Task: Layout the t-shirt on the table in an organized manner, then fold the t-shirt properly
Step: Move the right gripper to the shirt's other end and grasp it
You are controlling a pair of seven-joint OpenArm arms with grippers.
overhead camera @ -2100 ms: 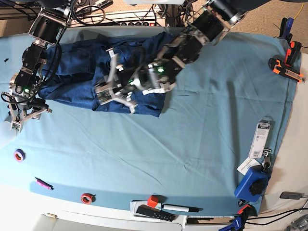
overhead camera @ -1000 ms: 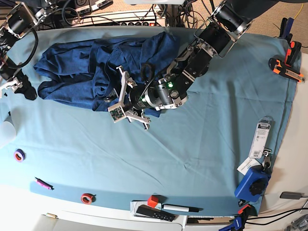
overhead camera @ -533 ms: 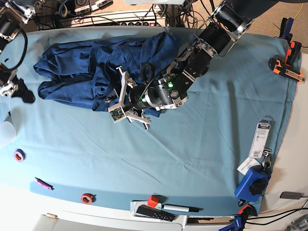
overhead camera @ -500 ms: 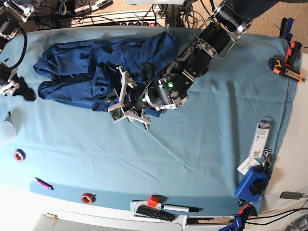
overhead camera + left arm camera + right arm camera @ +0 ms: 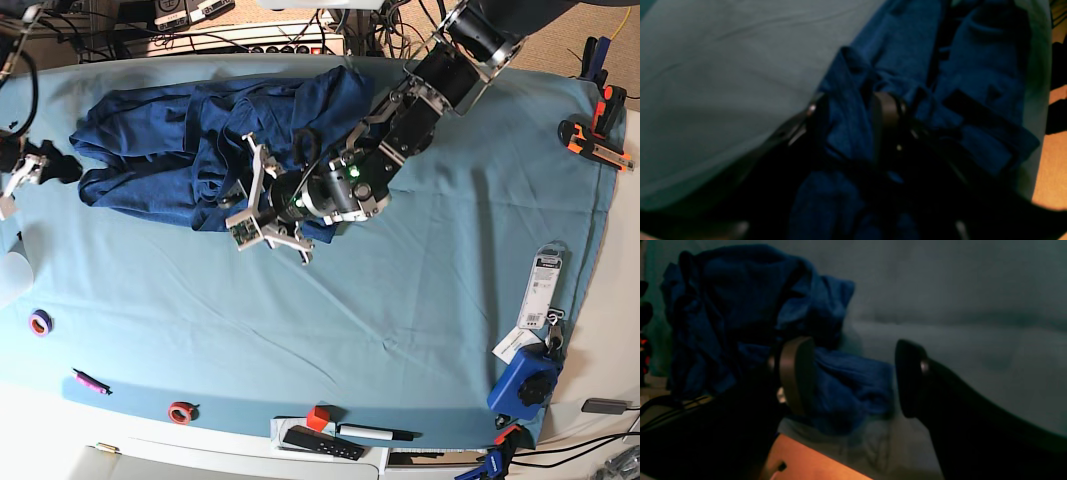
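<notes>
The dark blue t-shirt (image 5: 170, 140) lies bunched and wrinkled across the far left part of the table (image 5: 420, 300). My left gripper (image 5: 252, 210) reaches in from the upper right to the shirt's near edge. In the left wrist view my left gripper (image 5: 848, 113) is partly open around a raised fold of the t-shirt (image 5: 973, 60). My right gripper (image 5: 38, 165) hovers at the table's left edge, just beside the shirt's left end. In the right wrist view my right gripper (image 5: 853, 376) is open, and the t-shirt (image 5: 740, 306) lies beyond its fingertips, not gripped.
Along the front edge lie a purple tape ring (image 5: 40, 322), a pink marker (image 5: 90, 381), a red ring (image 5: 181, 411), a red cube (image 5: 318, 417), a remote (image 5: 320, 442) and a pen (image 5: 375, 433). A blue device (image 5: 525, 380), a package (image 5: 543, 290) and orange clamps (image 5: 595, 140) line the right side.
My right gripper has moved up along the left edge, closer to the shirt's left end. My left gripper has shifted slightly and opened partway.
</notes>
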